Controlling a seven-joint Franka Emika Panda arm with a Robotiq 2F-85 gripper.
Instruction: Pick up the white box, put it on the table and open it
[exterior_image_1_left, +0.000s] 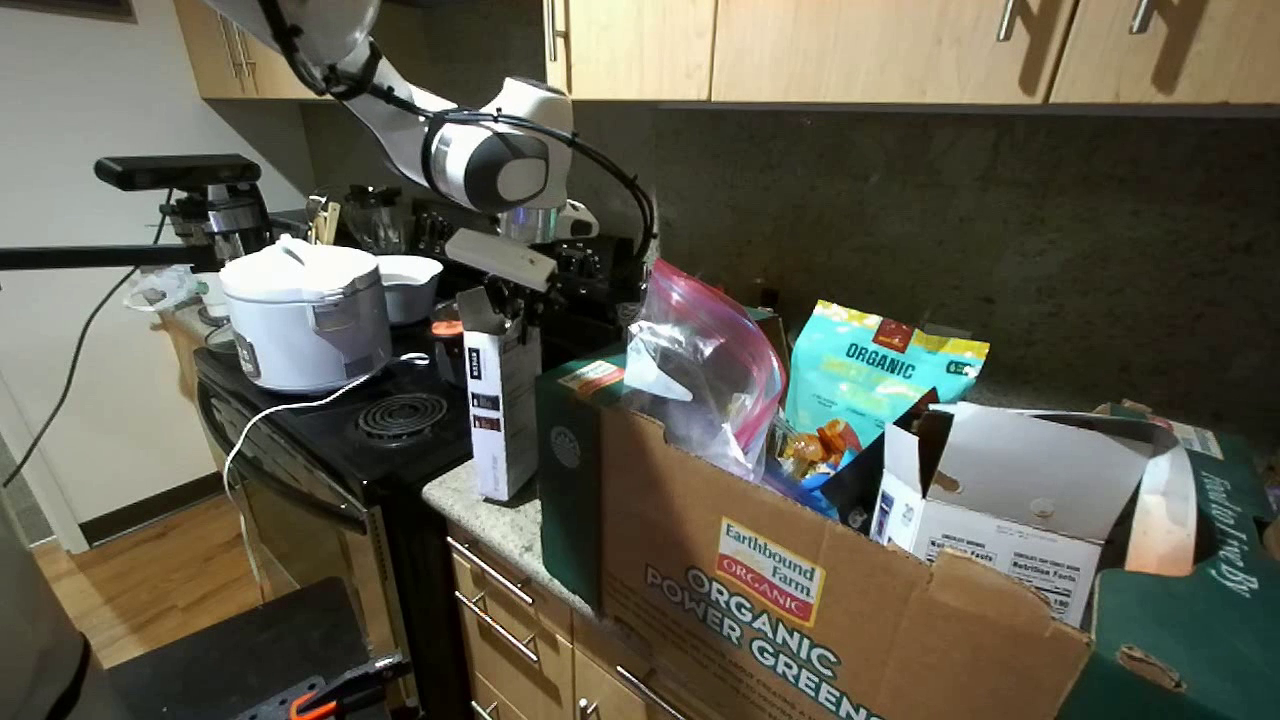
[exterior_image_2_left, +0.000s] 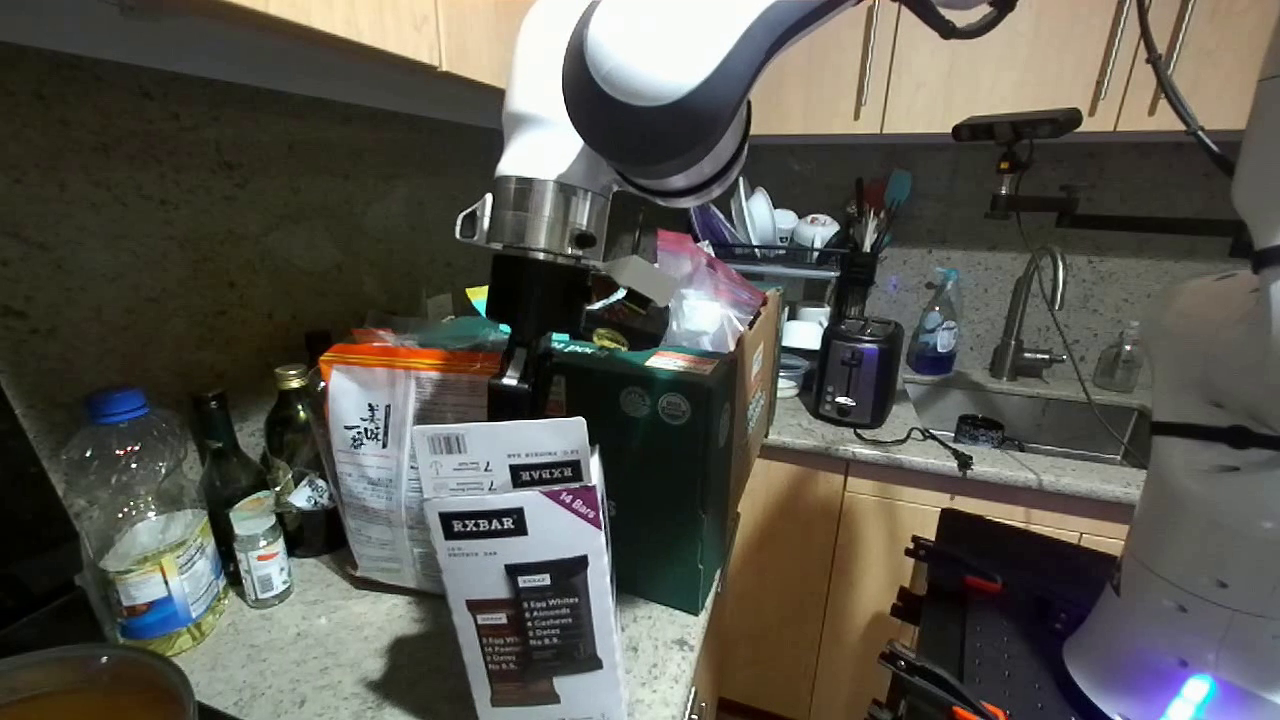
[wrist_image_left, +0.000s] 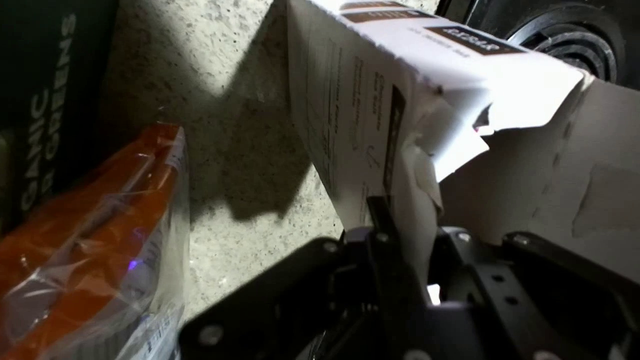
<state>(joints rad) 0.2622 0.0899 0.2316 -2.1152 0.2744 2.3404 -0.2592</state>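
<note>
The white box (exterior_image_1_left: 505, 415) stands nearly upright at the edge of the table (exterior_image_1_left: 519, 533) beside the stove. Its printed front shows in an exterior view (exterior_image_2_left: 530, 600), with its base cut off by the frame. Its top is torn open and a flap stands up. The wrist view shows the box (wrist_image_left: 345, 100) with ragged edges and a lifted flap (wrist_image_left: 590, 185). My gripper (wrist_image_left: 412, 225) is shut on a part of the box's torn top edge. In both exterior views the gripper (exterior_image_1_left: 515, 303) (exterior_image_2_left: 520, 390) is at the box's top, its fingertips partly hidden.
The large cardboard box (exterior_image_1_left: 740, 600) stands close beside the white box. An orange and white bag (exterior_image_2_left: 385, 470) and bottles (exterior_image_2_left: 160, 540) stand behind it by the wall. The black stove (exterior_image_1_left: 400, 450) with a white cooker (exterior_image_1_left: 310, 330) is on the other side. Cabinets hang above.
</note>
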